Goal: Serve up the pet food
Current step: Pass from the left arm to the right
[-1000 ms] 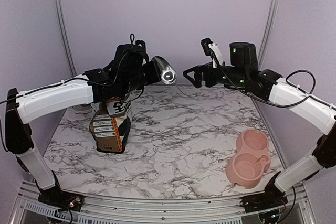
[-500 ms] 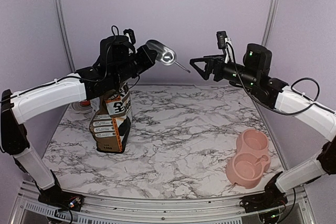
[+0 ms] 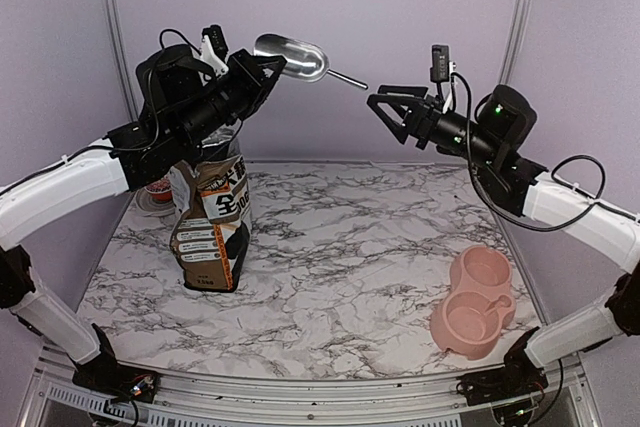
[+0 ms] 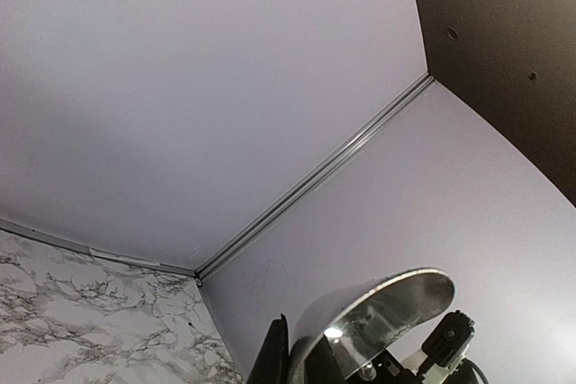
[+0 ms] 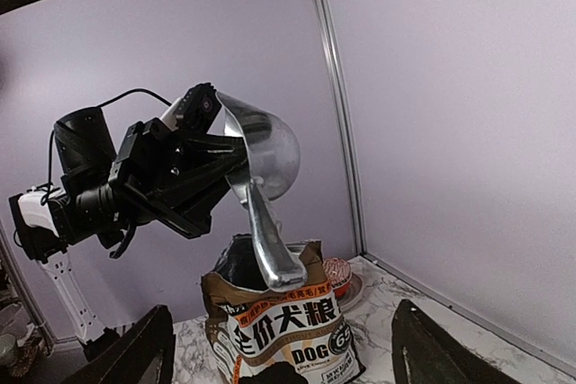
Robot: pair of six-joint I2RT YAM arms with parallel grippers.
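Your left fingers (image 3: 258, 67) grip the bowl of the metal scoop (image 3: 292, 55), raised high, its handle (image 3: 347, 79) pointing at your right fingers (image 5: 432, 352), which are spread wide just short of it. Bring them around the handle squarely, close firmly, and only then let go with the left. The kibble is hidden inside the dog food bag (image 3: 212, 232) standing at the left of the tabletop (image 3: 340, 247).

scoop (image 5: 270, 150) handle facing right fingers (image 5: 432, 348), bag (image 5: 288, 330) below

Left jaws clamped, right jaws wide
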